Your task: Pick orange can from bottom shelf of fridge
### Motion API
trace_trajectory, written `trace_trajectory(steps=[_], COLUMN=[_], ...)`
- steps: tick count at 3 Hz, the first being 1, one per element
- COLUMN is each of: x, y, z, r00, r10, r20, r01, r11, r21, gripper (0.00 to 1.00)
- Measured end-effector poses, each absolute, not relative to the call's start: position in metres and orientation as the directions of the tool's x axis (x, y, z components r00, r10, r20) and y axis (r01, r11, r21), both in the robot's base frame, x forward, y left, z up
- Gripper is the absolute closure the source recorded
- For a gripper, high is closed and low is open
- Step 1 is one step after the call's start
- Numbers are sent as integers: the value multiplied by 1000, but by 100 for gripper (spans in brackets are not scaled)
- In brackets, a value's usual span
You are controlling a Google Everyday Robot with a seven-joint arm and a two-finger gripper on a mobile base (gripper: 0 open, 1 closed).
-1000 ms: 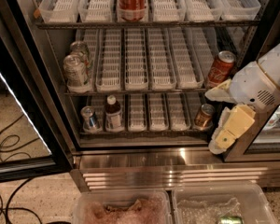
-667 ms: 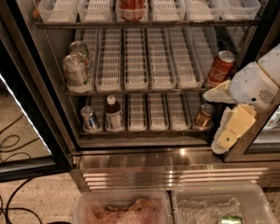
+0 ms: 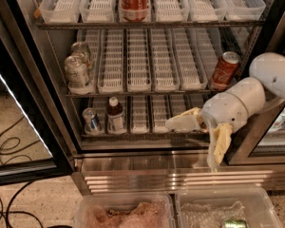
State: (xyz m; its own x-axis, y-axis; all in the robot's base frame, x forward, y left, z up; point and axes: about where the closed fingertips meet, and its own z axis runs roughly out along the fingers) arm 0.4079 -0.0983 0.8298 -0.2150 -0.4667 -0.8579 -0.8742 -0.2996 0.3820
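Your gripper hangs at the right front of the bottom shelf of the fridge, jaws spread wide and holding nothing. The orange can does not show; probably it stands hidden just behind the wrist, farther in.
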Motion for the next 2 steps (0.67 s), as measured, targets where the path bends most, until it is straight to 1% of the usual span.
trace_trajectory(steps=[1, 2], x=[424, 427], y=[-87, -84], z=[826, 823], r00=[-250, -256], r10=[-411, -407], r20=[-877, -876], r01=[-882, -886], r11=[-277, -264], r21=[381, 382], gripper=[0, 0])
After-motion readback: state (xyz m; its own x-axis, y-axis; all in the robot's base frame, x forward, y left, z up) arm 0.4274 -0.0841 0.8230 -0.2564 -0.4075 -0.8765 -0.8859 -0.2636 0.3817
